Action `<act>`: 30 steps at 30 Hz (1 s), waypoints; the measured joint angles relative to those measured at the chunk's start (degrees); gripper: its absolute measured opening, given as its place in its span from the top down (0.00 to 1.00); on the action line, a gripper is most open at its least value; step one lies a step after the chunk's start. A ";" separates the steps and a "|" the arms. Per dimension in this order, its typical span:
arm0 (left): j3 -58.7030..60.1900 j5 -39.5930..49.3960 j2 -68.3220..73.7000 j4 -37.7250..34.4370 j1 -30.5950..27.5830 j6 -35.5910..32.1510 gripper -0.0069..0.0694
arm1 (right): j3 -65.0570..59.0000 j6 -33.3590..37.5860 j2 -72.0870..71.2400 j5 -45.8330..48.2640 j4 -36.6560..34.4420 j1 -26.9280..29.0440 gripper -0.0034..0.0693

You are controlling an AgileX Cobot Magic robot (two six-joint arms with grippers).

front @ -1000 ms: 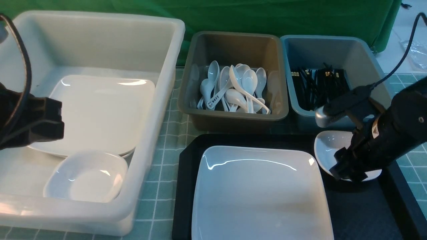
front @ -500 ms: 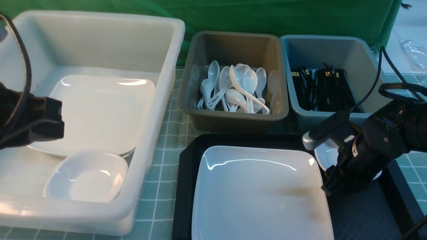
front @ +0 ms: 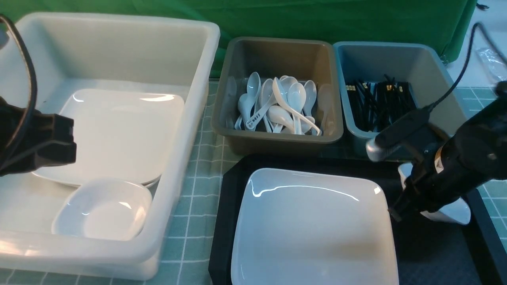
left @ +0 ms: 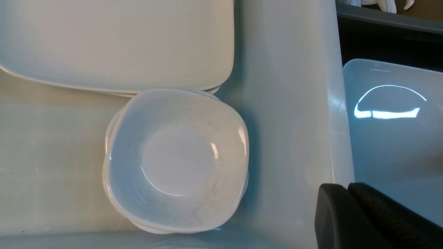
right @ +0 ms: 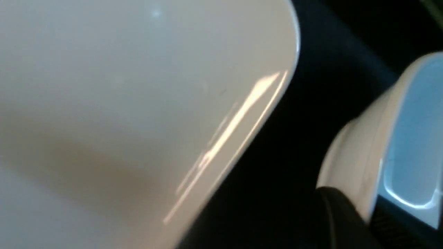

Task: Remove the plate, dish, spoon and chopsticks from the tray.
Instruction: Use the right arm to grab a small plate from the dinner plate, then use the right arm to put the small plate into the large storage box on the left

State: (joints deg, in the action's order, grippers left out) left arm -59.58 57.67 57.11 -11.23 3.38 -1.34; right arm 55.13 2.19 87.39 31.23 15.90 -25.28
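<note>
The small rounded-square white dish (front: 453, 211) is being gripped by its rim and tilted between the right arm's black fingers (right: 341, 211), over the black cut-cornered tray (front: 439, 253). Beside it, the large glossy white square plate (front: 317, 229) is being borne by the tray. The left arm's black fingers (left: 334, 211) are being kept closed, beside the white plastic tub's wall (left: 294, 138).
</note>
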 joint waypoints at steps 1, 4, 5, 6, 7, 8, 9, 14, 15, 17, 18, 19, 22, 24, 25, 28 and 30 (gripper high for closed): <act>0.00 -0.11 0.00 0.00 0.00 0.06 0.89 | 0.71 -0.06 -3.80 -0.51 -1.69 -1.78 0.87; 0.00 -0.29 0.00 0.00 0.00 0.32 0.89 | 4.43 0.99 -7.41 -1.76 -5.57 -4.23 0.87; 0.00 -0.41 0.00 0.00 0.00 0.71 0.89 | 7.09 3.54 -8.04 -2.20 -8.69 -5.38 0.87; 0.00 -0.61 0.00 0.00 0.00 1.34 0.89 | 9.96 6.74 -8.04 -2.57 -13.29 -7.34 0.87; 0.00 -0.80 0.00 0.00 0.00 1.34 0.89 | 12.38 9.82 -7.63 -2.87 -17.13 -9.04 0.87; 0.00 -0.91 0.00 0.00 0.00 1.65 0.89 | 14.31 12.46 -7.03 -3.07 -19.51 -10.20 0.87; 0.00 -0.91 0.00 0.00 0.00 1.80 0.89 | 15.78 14.34 -6.20 -3.31 -22.51 -12.29 0.87; 0.00 -1.10 0.00 0.06 0.00 4.40 0.89 | 27.80 21.61 1.58 -4.43 -30.94 -20.84 0.87; 0.00 -1.10 0.00 0.20 0.00 4.74 0.89 | 29.84 21.91 3.35 -4.50 -31.34 -22.08 0.87; 0.00 -1.20 0.00 0.58 0.00 5.25 0.89 | 33.67 22.47 6.94 -4.69 -31.73 -24.25 0.87; 0.00 -1.43 -0.30 1.73 0.00 6.61 0.89 | 37.16 22.71 10.61 -4.75 -31.88 -26.31 0.87; 0.00 -1.56 -0.63 2.77 0.00 7.46 0.89 | 38.75 22.71 12.38 -4.74 -31.95 -27.17 0.87; 0.00 -2.66 -2.11 7.01 0.00 10.74 0.89 | 42.63 22.75 16.93 -4.74 -31.96 -29.19 0.87; 0.00 -3.18 -3.95 11.79 0.00 14.06 0.89 | 45.48 22.75 20.42 -4.74 -32.07 -31.10 0.87; 0.00 -3.11 -5.28 15.14 0.00 16.62 0.89 | 46.84 22.81 22.11 -4.74 -32.07 -32.43 0.87; 0.00 -1.71 -8.04 21.09 0.00 21.62 0.89 | 49.18 22.81 25.79 -6.34 -32.39 -35.08 0.87; 0.00 -0.80 -9.30 22.89 0.00 22.91 0.89 | 49.78 22.86 27.71 -7.66 -32.61 -35.80 0.87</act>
State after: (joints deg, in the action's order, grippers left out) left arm -59.58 56.87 47.80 11.65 3.38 21.57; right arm 104.91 25.06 115.10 23.57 -16.71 -61.07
